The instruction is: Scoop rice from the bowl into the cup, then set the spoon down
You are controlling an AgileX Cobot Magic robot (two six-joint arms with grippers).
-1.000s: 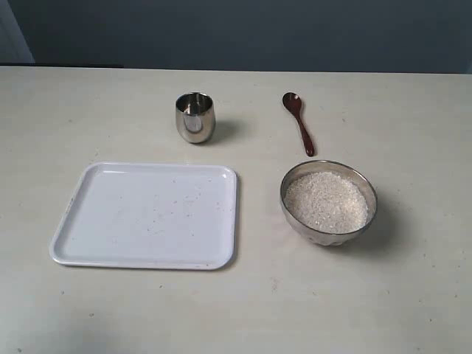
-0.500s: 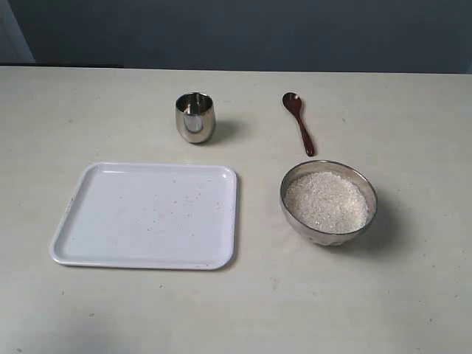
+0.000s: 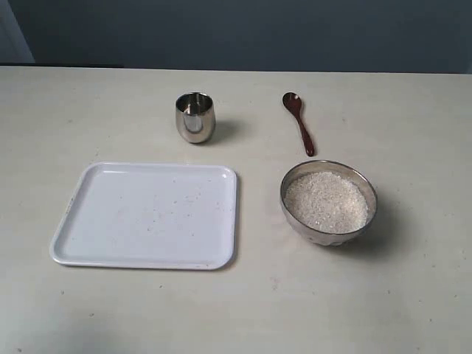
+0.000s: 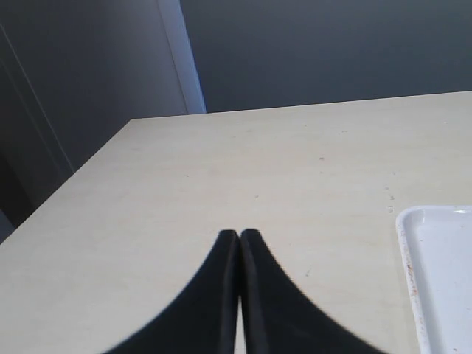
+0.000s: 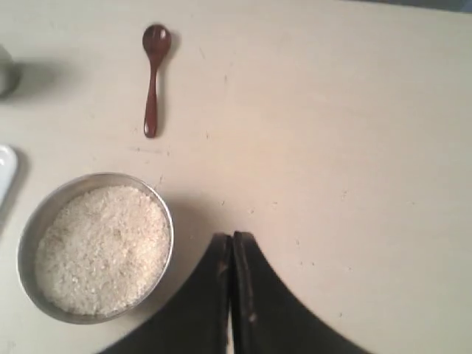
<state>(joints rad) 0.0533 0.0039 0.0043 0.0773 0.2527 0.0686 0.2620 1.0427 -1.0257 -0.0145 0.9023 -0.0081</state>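
The steel bowl (image 3: 328, 202) stands on the right of the table, filled with white rice (image 3: 327, 200). Behind it lies the dark wooden spoon (image 3: 299, 122), flat on the table, its oval end farthest from the bowl. The small steel cup (image 3: 195, 116) stands upright at the back, left of the spoon. Neither gripper appears in the exterior view. My right gripper (image 5: 232, 237) is shut and empty, hovering beside the bowl (image 5: 29, 221), with the rice (image 5: 102, 248) and the spoon (image 5: 152, 77) in sight. My left gripper (image 4: 239, 234) is shut and empty above bare table.
A white rectangular tray (image 3: 147, 214) lies at the front left, with a few specks on it; its corner (image 4: 435, 273) shows in the left wrist view. The table's edge (image 4: 96, 155) runs close by the left gripper. A sliver of the cup (image 5: 6, 70) shows at the right wrist view's border.
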